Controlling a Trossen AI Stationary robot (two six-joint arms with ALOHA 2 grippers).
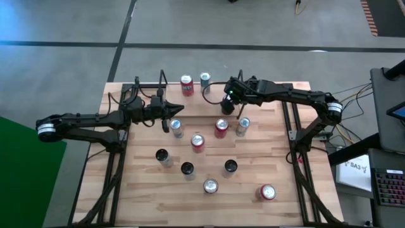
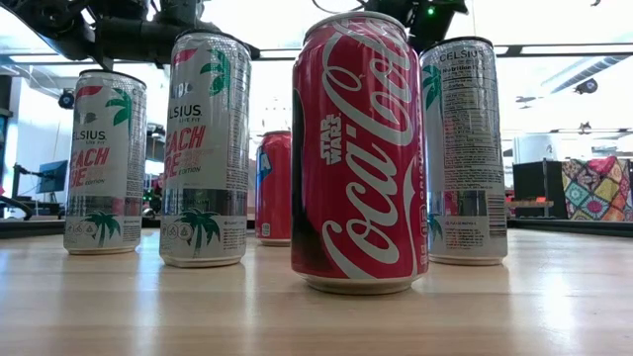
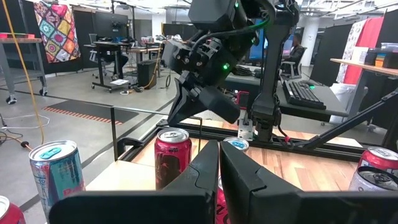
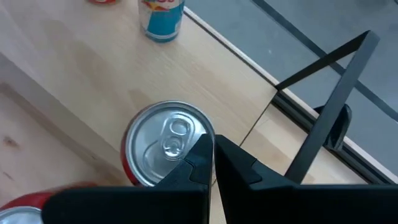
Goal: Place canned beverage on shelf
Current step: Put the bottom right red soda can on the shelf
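Hovered with fingers pressed together, empty: right gripper just above a red can on the shelf. Reached in beside a silver can: left gripper, likewise closed on nothing. Stood along the far edge: shelf, holding a red can and a blue can.
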